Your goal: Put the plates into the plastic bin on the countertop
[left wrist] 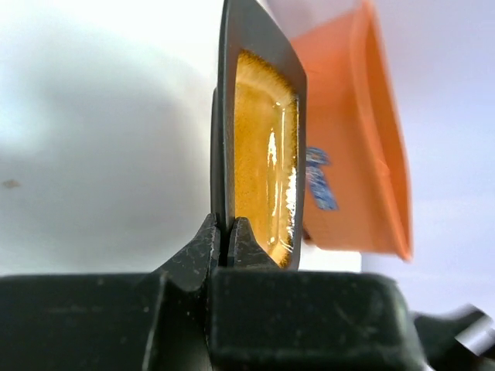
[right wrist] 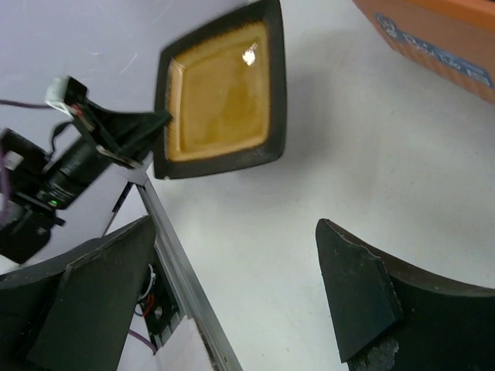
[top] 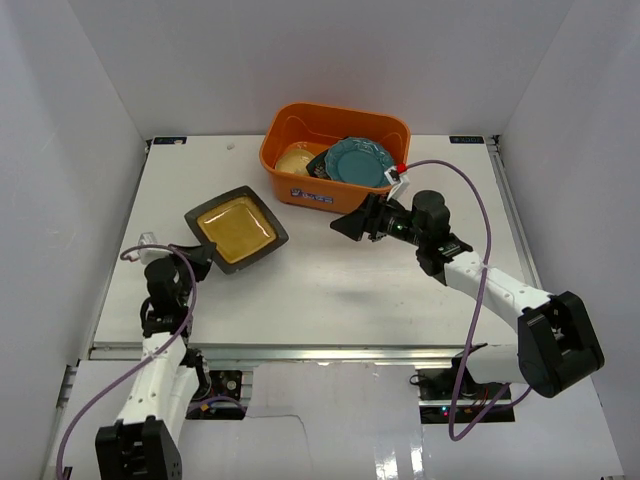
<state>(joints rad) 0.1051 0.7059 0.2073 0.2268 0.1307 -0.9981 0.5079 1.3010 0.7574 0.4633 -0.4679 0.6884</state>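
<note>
Pinching the middle of one side of the rim of the black-rimmed amber square plate (top: 237, 228) (left wrist: 263, 154) (right wrist: 220, 93), the left jaws are pressed together on it. A grip at the very edge is probably used because the shallow plate offers nothing else to seize. The plate appears to be held clear of the white desk (top: 350, 290), left of the orange rectangular plastic bin (top: 290, 185) (left wrist: 363, 154) (right wrist: 433, 31) and close to it, its glazed face turned upward and tilted slightly. It is judged to be held so that it can be carried over the bin's rim. The right jaws are spread wide and hold nothing. They are parked above the desk just before the bin's front wall, to the right of the plate, and are pointed at the plate, perhaps so that a handover or support is possible. One plate is counted in a grip. Inside the bin one teal scalloped round plate (top: 358, 162) is seen leaning over a darker piece, which may be a further plate, and one pale yellow plate (top: 295, 160) lies beside it. Two plates are therefore counted with certainty in the bin, possibly three.
</note>
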